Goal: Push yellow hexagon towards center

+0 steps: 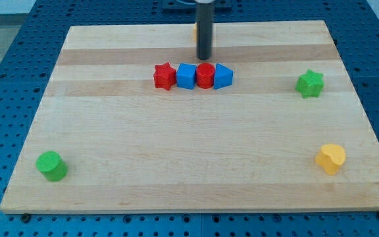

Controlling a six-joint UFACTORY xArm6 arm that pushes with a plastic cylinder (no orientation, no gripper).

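My tip [204,58] sits near the view's top edge of the wooden board [110,158], and a sliver of yellow-orange block [195,31] shows just behind the rod, toward the view's top and a shade to the view's left of the tip; this I take to be the yellow hexagon, though the rod hides most of it and its shape cannot be made out. The tip is a plain rod (no jaws to open or close, and nothing is held). The move turns on this: the block lies on the far side of the tip from the centre, so I judge the tip must go round behind it before pushing toward the view's bottom. Just below the tip stands a touching row: red star [164,76], blue block [186,76], red cylinder [205,76], blue block [223,77], which would bar a straight push.
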